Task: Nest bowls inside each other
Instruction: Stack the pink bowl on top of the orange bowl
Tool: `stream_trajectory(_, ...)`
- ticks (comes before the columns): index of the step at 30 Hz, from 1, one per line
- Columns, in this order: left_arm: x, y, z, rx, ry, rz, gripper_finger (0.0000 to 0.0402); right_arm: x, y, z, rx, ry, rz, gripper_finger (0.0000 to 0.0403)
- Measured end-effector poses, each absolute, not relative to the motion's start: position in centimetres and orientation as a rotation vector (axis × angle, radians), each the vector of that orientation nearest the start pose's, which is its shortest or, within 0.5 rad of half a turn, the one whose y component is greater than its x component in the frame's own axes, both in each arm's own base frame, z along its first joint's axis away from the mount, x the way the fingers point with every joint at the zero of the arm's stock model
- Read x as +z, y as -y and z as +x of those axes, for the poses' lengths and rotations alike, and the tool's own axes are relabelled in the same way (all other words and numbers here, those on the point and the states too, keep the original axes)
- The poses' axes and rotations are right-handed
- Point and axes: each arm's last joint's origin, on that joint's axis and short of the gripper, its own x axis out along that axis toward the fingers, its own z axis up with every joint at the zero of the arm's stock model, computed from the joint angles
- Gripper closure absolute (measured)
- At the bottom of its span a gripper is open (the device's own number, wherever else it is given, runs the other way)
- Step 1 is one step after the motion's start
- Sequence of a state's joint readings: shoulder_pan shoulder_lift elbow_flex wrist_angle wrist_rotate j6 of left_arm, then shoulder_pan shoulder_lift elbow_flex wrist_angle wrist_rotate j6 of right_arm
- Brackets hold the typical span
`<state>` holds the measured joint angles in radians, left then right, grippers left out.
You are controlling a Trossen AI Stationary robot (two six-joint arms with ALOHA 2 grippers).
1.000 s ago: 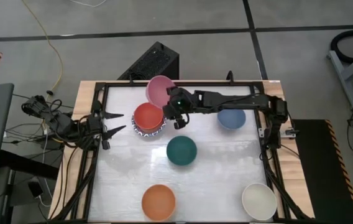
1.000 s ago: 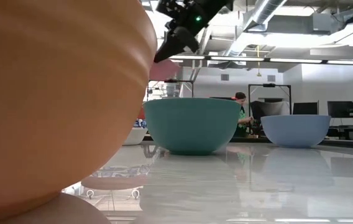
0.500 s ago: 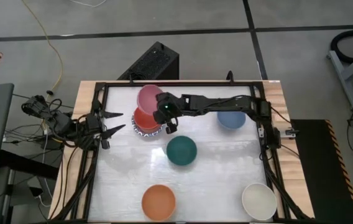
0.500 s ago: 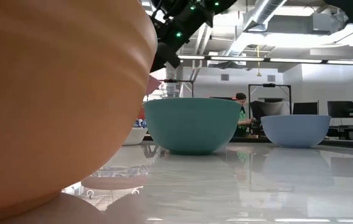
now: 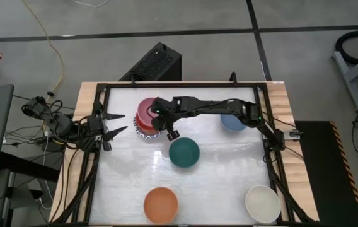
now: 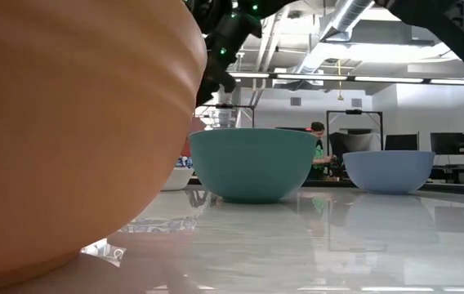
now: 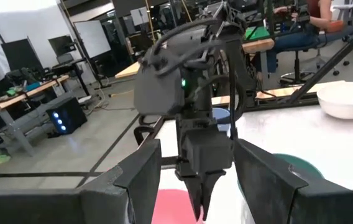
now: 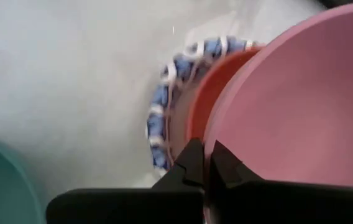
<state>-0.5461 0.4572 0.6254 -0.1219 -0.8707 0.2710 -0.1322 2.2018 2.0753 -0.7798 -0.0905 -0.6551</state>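
Note:
The pink bowl (image 5: 145, 110) hangs over the red bowl (image 8: 196, 102), which sits on a blue-and-white patterned plate (image 8: 158, 121) at the table's far left. My right gripper (image 5: 159, 118) is shut on the pink bowl and reaches in from the right. I cannot tell whether the pink bowl touches the red one. Standing free on the table are the green bowl (image 5: 184, 152), blue bowl (image 5: 234, 120), orange bowl (image 5: 161, 204) and cream bowl (image 5: 263, 203). My left gripper (image 5: 125, 123) waits open at the table's left edge, pointing level toward the plate. My right gripper pinches the pink bowl's rim (image 8: 209, 140) between its two fingers, one fingertip (image 8: 192, 157) outside the wall and the other inside the hollow. The fingers slant down from the table's right side. The bowl is mouth up over the red bowl.
A black frame (image 5: 185, 84) runs around the table. The orange bowl (image 6: 77, 131) stands close to the low camera and hides the table's left part there. People sit at desks in the room beyond.
My right gripper has carried the pink bowl down and toward the table's left and near edges, from beyond the red bowl to right over it, tipping more steeply downward as it went. The pink bowl now covers most of the red one.

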Motion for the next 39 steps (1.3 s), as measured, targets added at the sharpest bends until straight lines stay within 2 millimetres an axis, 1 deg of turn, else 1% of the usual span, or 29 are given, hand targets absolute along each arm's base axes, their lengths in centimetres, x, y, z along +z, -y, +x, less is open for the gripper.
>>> stream_trajectory(4, 32.4, 3.3, 9.8, 0.327, -0.009, 0.239, 0.021, 27.3, 6.0, 48.1, 0.297, -0.849, -0.475, 0.0396)
stream_trajectory(8, 32.4, 3.3, 9.8, 0.327, -0.009, 0.235, 0.021, 27.4, 6.2, 48.1, 0.328, -0.827, -0.443, 0.0396)
stream_trajectory(13, 32.4, 3.3, 9.8, 0.327, -0.008, 0.234, 0.021, 27.3, 6.7, 48.1, 0.297, -0.837, -0.414, 0.039)
stream_trajectory(20, 32.4, 3.3, 9.8, 0.327, -0.008, 0.233, 0.021, 27.3, 6.9, 48.1, 0.26, -0.841, -0.345, 0.0334)
stream_trajectory(25, 32.4, 3.3, 9.8, 0.327, -0.008, 0.233, 0.021, 27.4, 6.9, 48.2, 0.255, -0.831, -0.347, 0.0303)
stream_trajectory(30, 32.4, 3.3, 9.8, 0.327, -0.008, 0.233, 0.021, 27.8, 7.0, 48.6, 0.237, -0.772, -0.364, 0.0268)
stream_trajectory(33, 32.4, 3.3, 9.8, 0.327, -0.008, 0.233, 0.021, 28.5, 7.0, 48.7, 0.217, -0.734, -0.38, 0.0246)
stream_trajectory(35, 32.4, 3.3, 9.8, 0.333, -0.01, 0.234, 0.021, 29.2, 7.1, 48.4, 0.193, -0.73, -0.389, 0.0237)
stream_trajectory(39, 32.4, 3.3, 9.8, 0.334, -0.012, 0.245, 0.021, 30.8, 6.6, 48.0, 0.114, -0.725, -0.427, 0.0237)
